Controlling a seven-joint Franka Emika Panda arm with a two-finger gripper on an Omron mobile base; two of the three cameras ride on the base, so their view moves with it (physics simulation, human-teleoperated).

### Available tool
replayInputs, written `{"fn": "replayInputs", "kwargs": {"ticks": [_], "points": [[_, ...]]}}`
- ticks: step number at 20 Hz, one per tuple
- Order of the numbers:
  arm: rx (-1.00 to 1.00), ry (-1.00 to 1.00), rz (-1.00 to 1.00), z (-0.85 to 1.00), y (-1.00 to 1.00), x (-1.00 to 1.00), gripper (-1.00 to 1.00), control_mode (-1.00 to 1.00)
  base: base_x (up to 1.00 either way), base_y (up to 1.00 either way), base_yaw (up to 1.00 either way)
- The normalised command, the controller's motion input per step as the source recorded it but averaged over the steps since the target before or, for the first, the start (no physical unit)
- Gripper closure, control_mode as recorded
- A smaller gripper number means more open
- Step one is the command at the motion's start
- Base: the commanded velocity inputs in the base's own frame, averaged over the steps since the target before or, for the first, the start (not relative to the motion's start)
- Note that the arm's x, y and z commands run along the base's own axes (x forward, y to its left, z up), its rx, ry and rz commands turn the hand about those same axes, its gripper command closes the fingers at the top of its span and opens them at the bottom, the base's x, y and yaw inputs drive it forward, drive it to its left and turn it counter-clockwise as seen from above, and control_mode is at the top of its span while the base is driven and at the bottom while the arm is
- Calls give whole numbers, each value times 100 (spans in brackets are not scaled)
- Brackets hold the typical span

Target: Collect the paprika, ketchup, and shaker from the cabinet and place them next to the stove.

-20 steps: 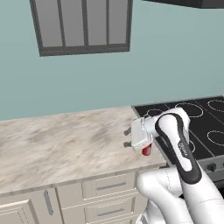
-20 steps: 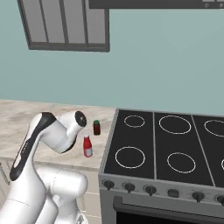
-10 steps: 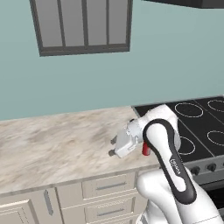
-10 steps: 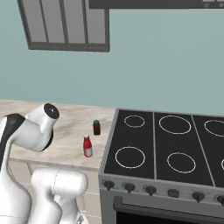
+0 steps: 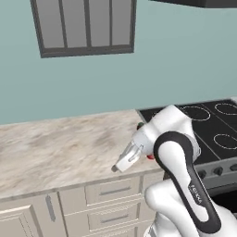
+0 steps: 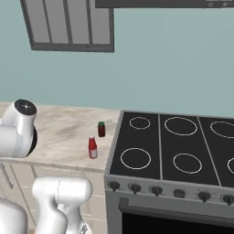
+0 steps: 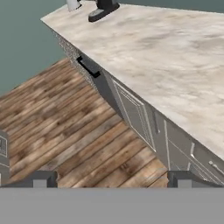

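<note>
While ketchup [image 6: 93, 147] & paprika [image 6: 101, 129] sit left of stove [image 6: 173, 151], gripper [image 5: 124, 161] has swung left, spread, empty; shaker prob next.

Glossy white rounded arm segments; black joint bands; small dark lettering on one link; pale grey gripper [image 5: 124, 162]

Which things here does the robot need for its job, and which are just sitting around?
For the job:
- slim red ketchup bottle with white cap
- squat dark red paprika jar
- black glass stove

Just around:
- marbled beige counter
- grey-framed window
- wooden floor
</note>
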Motion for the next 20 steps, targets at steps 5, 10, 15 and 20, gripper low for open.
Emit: {"fn": "replayInputs", "kwargs": {"ticks": [5,10,15,20], "points": [[0,0,0,0,0,0,-100,100,-92,14,-1],[0,0,0,0,0,0,-100,100,-96,74,-7],[0,0,0,0,0,0,-100,100,-74,100,-15],[0,0,0,0,0,0,-100,100,-56,100,-17]]}}
